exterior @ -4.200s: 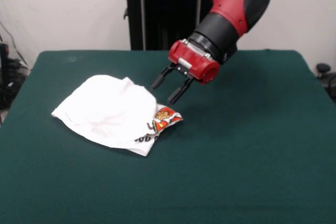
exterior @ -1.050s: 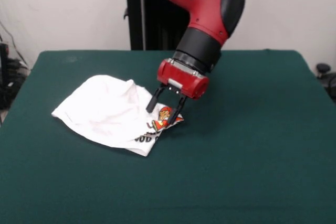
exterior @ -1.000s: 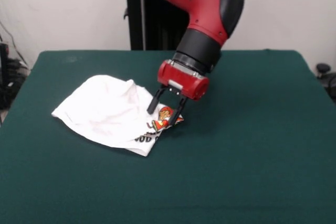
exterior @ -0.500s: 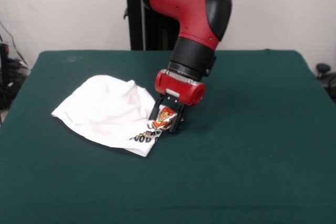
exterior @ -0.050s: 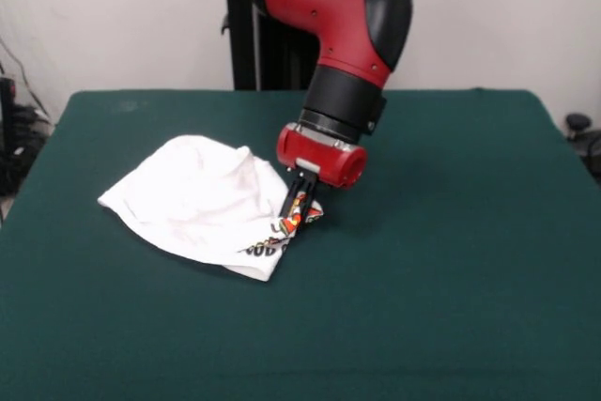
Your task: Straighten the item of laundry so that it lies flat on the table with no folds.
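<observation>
table (exterior @ -0.050s: 451,260): dark green, bare around the garment.
item of laundry (exterior @ -0.050s: 197,202): bunched and folded, mostly to one side of the jaws, printed corner between them.
gripper (exterior @ -0.050s: 299,208): jaws clamped on that corner.
progress: corner grasped, flattening not done.

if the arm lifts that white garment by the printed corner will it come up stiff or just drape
Likely drape: the garment lies crumpled in soft folds. Probably light, since the gripper is pinching only the thin printed edge. It may drag across the table rather than slide cleanly.
</observation>
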{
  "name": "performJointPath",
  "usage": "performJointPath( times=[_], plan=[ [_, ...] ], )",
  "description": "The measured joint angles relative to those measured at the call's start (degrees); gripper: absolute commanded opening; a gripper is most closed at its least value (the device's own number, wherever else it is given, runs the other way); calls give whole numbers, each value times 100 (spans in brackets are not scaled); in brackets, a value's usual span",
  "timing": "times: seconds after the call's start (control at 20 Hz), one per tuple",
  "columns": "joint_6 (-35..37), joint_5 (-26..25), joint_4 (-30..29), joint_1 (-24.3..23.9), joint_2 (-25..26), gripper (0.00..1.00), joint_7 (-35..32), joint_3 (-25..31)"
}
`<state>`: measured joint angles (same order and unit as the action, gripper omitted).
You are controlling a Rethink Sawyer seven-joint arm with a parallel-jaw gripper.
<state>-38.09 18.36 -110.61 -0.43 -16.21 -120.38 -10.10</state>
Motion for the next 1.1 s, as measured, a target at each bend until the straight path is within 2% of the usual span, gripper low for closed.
performJointPath(
  times=[0.55, 0.75, 0.9, 0.95, 1.05, 1.1],
  plan=[
    [11, -142, -23, -171, -52, 0, 0, 114],
    [274, -51, -76, -105, -172, 0, 0, 107],
    [705, 263, -168, 177, -326, 0, 0, -14],
    [1133, 592, -220, 549, -440, 0, 0, -228],
    [1468, 837, -233, 875, -502, 0, 0, -435],
    [2104, 1223, -227, 1512, -585, 0, 0, -854]
  ],
)
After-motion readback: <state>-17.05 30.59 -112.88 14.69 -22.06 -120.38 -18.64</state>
